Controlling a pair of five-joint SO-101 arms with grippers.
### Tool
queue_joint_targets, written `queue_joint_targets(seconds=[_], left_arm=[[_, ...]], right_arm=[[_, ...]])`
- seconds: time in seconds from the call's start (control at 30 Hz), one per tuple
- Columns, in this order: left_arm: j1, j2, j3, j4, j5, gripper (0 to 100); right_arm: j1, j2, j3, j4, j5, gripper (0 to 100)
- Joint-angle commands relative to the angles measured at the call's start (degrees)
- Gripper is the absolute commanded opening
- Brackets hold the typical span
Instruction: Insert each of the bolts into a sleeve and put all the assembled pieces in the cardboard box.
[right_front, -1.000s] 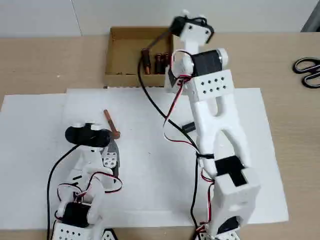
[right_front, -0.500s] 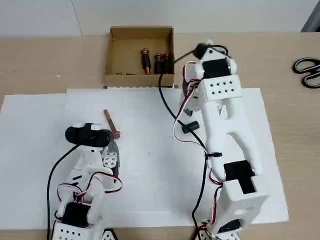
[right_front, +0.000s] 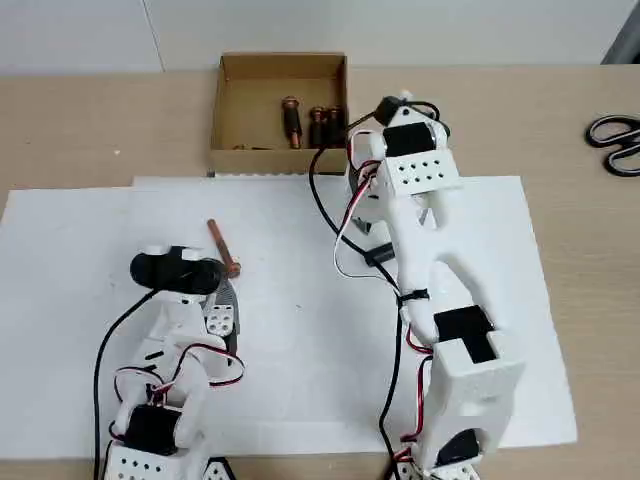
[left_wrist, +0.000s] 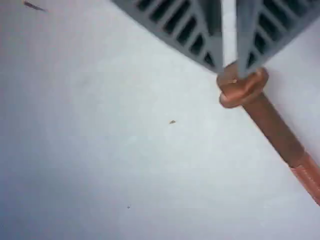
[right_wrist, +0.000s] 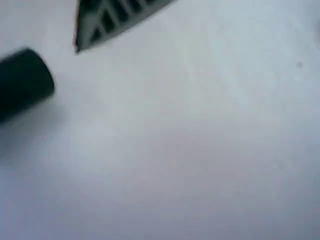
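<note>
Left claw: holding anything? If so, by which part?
Cannot be told. The left claw sits at the flanged head of the copper-coloured metal bolt lying on the white paper sheet, but a real grip isn't visible.

Grey ribbed gripper (right_wrist: 107, 17) over white paper (right_wrist: 200, 150); black cylinder (right_wrist: 22, 82) near its tip.

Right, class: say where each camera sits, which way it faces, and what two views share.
High view: fixed above the table, looking down at left arm, right arm, cardboard box and bolt on white paper.
Left wrist view: on the left wrist, facing the paper; its grey pincer is at the bolt's head.
Right wrist view: on the right wrist, facing the paper; part of its pincer and a dark cylinder.
Shared: high and left wrist views both show the bolt.
</note>
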Motion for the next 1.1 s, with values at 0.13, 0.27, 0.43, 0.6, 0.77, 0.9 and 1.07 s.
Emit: queue_joint_targets(seconds=[0.13, 0.27, 0.43, 0.6, 0.77, 0.9, 1.07], left_arm=[[-0.1, -0.5, -0.2, 0.4, 0.2, 1], [-0.1, -0.5, -0.2, 0.4, 0.2, 1], [-0.2, -0.5, -0.2, 0.4, 0.2, 1], [-0.2, -0.5, -0.2, 0.4, 0.2, 1], [-0.2, -0.5, -0.2, 0.4, 0.2, 1], [-0.2, -0.5, -0.2, 0.4, 0.2, 1], [-0.2, -0.5, -0.2, 0.4, 0.2, 1]], right_arm=[[-0.3, 4.6, -0.2, -2.1, 1.1, 17.7], [-0.4, 5.9, -0.2, -2.5, 1.1, 17.7], [-0.3, 6.0, -0.2, -3.8, 1.1, 17.7], [-0.3, 7.7, -0.1, -4.6, 1.1, 17.7], [-0.4, 10.2, -0.2, -4.1, 1.1, 17.7], [-0.4, 10.5, -0.2, -4.4, 1.1, 17.7], [-0.4, 10.3, -0.2, -4.2, 1.1, 17.7]])
